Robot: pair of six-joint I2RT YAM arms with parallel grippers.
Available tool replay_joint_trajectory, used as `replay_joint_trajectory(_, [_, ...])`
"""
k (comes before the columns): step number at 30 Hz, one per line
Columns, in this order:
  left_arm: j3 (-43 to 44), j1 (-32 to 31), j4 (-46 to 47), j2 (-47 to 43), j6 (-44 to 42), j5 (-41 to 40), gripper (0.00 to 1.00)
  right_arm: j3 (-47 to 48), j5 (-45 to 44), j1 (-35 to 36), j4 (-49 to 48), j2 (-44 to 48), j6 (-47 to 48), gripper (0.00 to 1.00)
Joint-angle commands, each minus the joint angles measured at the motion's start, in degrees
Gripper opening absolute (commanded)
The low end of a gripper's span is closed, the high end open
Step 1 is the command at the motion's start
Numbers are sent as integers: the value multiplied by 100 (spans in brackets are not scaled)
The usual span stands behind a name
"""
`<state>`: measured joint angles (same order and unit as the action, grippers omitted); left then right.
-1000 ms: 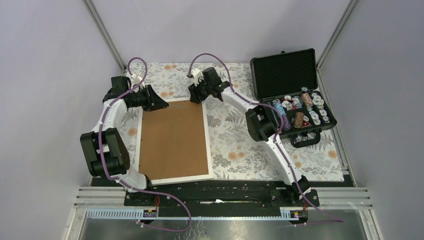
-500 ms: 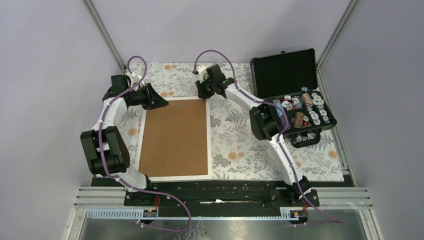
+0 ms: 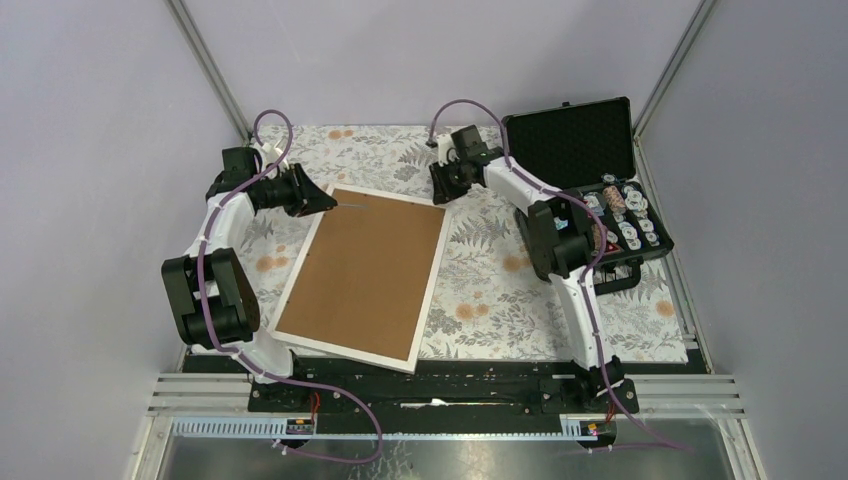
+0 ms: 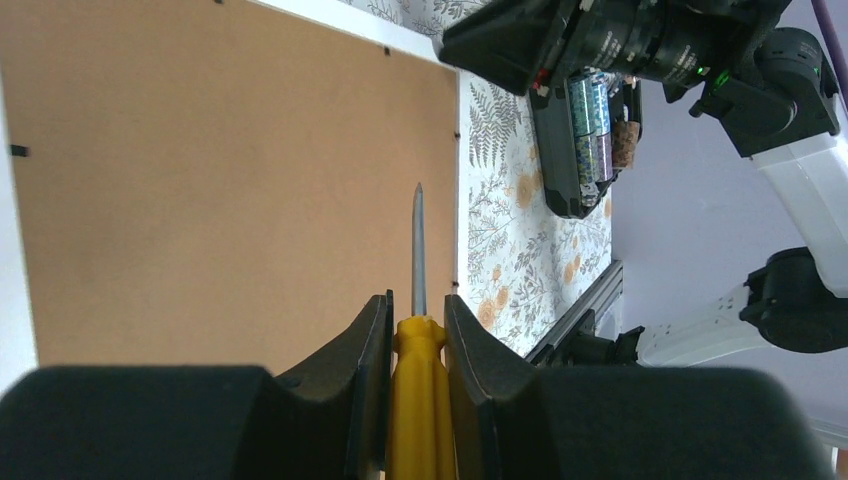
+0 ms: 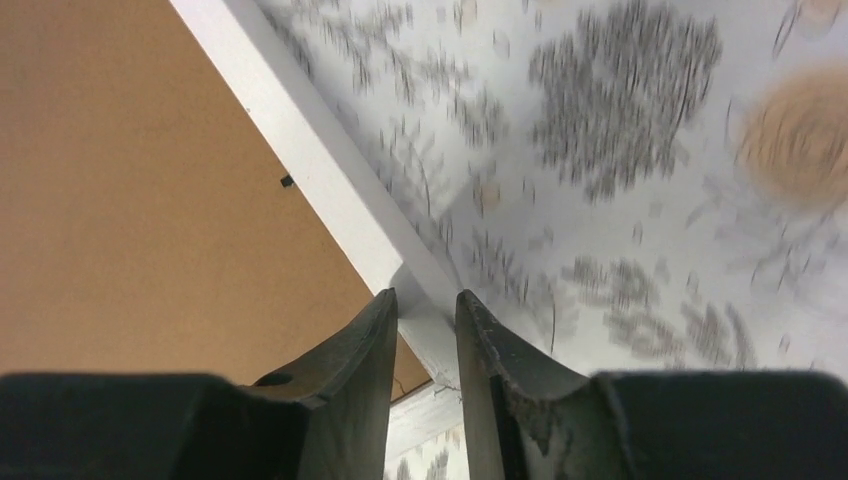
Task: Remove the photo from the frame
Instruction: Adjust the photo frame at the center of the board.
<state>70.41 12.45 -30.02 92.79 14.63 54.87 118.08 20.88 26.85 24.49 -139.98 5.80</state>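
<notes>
The frame (image 3: pixel 428 290) lies face down and askew on the floral cloth, its brown fibreboard back (image 3: pixel 365 270) facing up. The photo is hidden beneath that back. My right gripper (image 3: pixel 443 197) is at the frame's far right corner, its jaws partly open around the white border (image 5: pixel 330 170); the brown back (image 5: pixel 150 200) shows to the left in the right wrist view. My left gripper (image 3: pixel 325 203) hovers over the far left corner, shut on a yellow-handled screwdriver (image 4: pixel 418 400). The screwdriver's metal shaft (image 4: pixel 418 250) points out over the brown back (image 4: pixel 230 180).
An open black case (image 3: pixel 590 200) holding poker chips stands at the back right, close behind the right arm. Small black retaining tabs (image 4: pixel 17 151) sit along the frame's inner edge. The floral cloth (image 3: pixel 500 290) covers the table.
The right gripper partly closed around the frame's far right corner and moved right, swinging the frame clockwise from square to askew. The left arm and its screwdriver stayed put.
</notes>
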Motion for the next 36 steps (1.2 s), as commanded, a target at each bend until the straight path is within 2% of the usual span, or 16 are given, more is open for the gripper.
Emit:
replay_joint_trajectory(1, [271, 21, 215, -5, 65, 63, 0, -841, 463, -60, 1028, 575, -60, 37])
replay_joint_trajectory(3, [270, 18, 214, 2, 79, 67, 0, -893, 615, -65, 988, 703, 111, 45])
replay_joint_trajectory(6, [269, 12, 246, 12, 111, 61, 0, -576, 683, -53, 1030, 646, 481, 63])
replay_joint_trajectory(8, [271, 16, 297, 21, 165, 65, 0, -119, 660, -42, 1119, 465, 636, 68])
replay_joint_trajectory(13, [278, 19, 344, 24, 215, 68, 0, 739, 427, 121, 1470, -140, 851, 67])
replay_joint_trajectory(20, [247, 12, 349, -40, 198, 72, 0, 988, 191, 308, 1687, -607, 877, 64])
replay_joint_trajectory(22, [243, 19, 349, -35, 198, 76, 0, 993, 64, 310, 1741, -677, 834, 58])
replay_joint_trajectory(29, [284, 14, 348, 41, 193, 56, 0, 1169, -397, 102, 2179, -904, -32, 25])
replay_joint_trajectory(36, [514, 17, 108, 200, 107, -42, 0, 567, -736, -129, 2101, -533, -548, 1])
